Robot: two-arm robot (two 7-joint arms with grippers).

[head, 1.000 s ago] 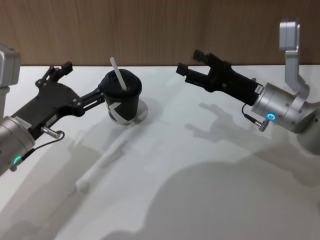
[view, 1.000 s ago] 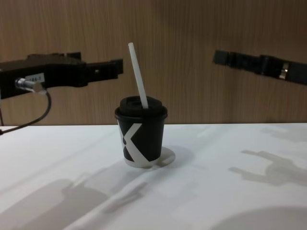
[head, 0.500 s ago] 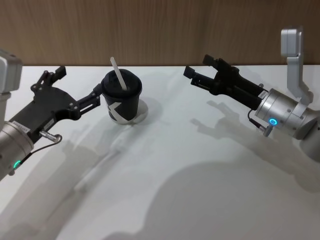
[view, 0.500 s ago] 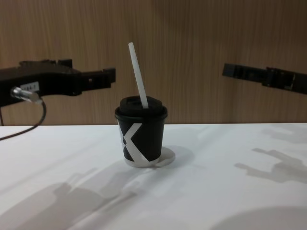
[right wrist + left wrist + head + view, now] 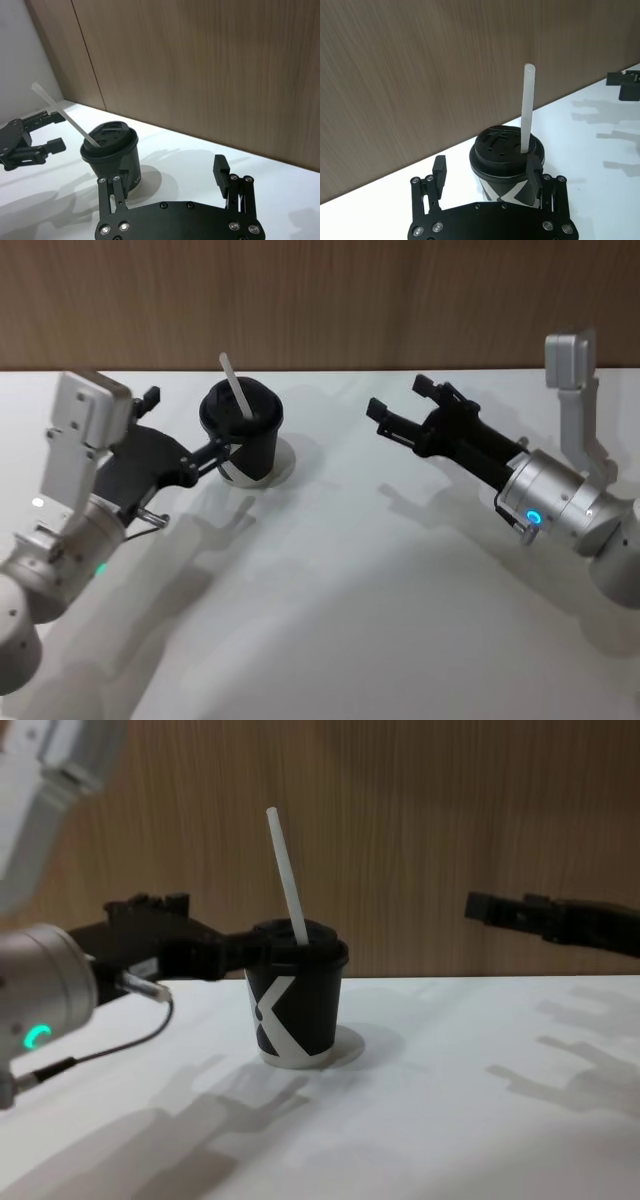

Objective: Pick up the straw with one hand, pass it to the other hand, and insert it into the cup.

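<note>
Since the earlier frames the left arm has moved in and down toward the cup. The left hand (image 5: 225, 445), which a second ago reached in from the left edge at the height of the lid, now sits lower and closer in at centre left of the head view, with its silver wrist filling the lower left of the chest view. The right hand (image 5: 400, 412) has stayed about as far from the cup (image 5: 242, 436) and dropped a little lower.

The straw (image 5: 236, 388) has not shifted: it stands in the lid's hole, leaning up and to the left, its top well above the lid. The cup sits on the white table (image 5: 340, 580) at upper centre left of the head view, upright.

Both hands are spread and hold nothing. In the left wrist view one of the left hand's fingers (image 5: 534, 172) lies just before the cup's wall; touching or not, I cannot tell. The right hand is well apart from the cup.

By my reading the straw is already inserted but the left hand has moved in close to the cup, so I cannot tell whether the task is done.

The cup bears a bold white X-like mark (image 5: 277, 1016); no readable writing
</note>
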